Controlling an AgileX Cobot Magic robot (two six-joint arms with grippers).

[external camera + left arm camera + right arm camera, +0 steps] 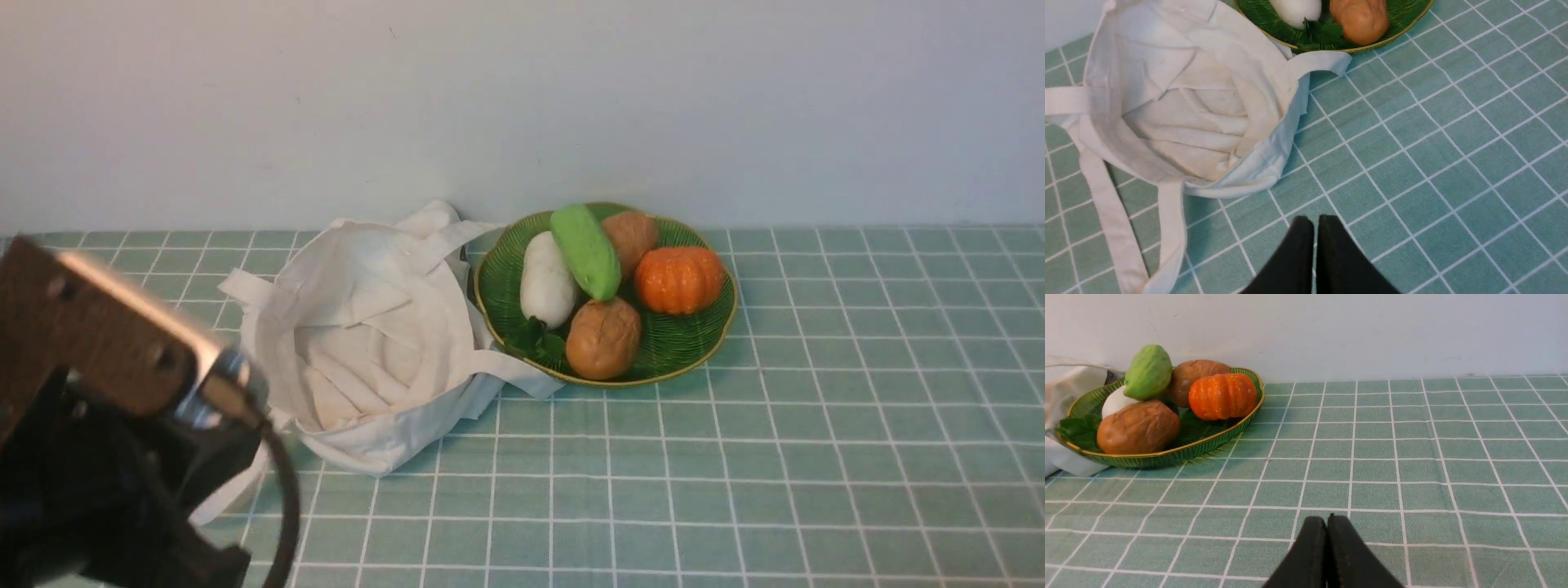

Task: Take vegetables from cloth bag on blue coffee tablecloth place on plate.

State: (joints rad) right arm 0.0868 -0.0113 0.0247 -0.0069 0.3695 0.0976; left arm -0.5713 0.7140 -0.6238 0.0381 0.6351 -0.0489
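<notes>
- Tablecloth (816,425) first: pale teal with thin white grid lines, covering the desk right up to the plain wall (522,98).
- Cloth bag (367,327) on the left, white and slumped with its mouth wide open. The left wrist view looks straight inside and finds only folded fabric and a flat strap. The front view sees less of the bottom. One strap end is touching the plate's near rim.
- Plate (694,347) just right of the bag: dark green, ribbed, yellowish scalloped rim. The right wrist view shows it side-on, and there you can see how high the pile sits.
- Green gourd (585,251) is on the plate, on top of the heap. It's light green and elongated, leaning across the white radish (545,282) and the far potato, tapered end toward the camera. The left wrist view crops it out.
- Pumpkin (679,279), orange and ribbed, on the plate's right; brown potatoes (603,338) near and far.
- Leaf (539,339), dark green, tucked at the near-left rim.
- Left gripper (1314,222) hangs over bare cloth near the bag, black fingers pressed together, holding nothing.
- Right gripper (1327,518) shows only in its own wrist view: low over the cloth, well apart from the plate, fingers closed tight, empty.
</notes>
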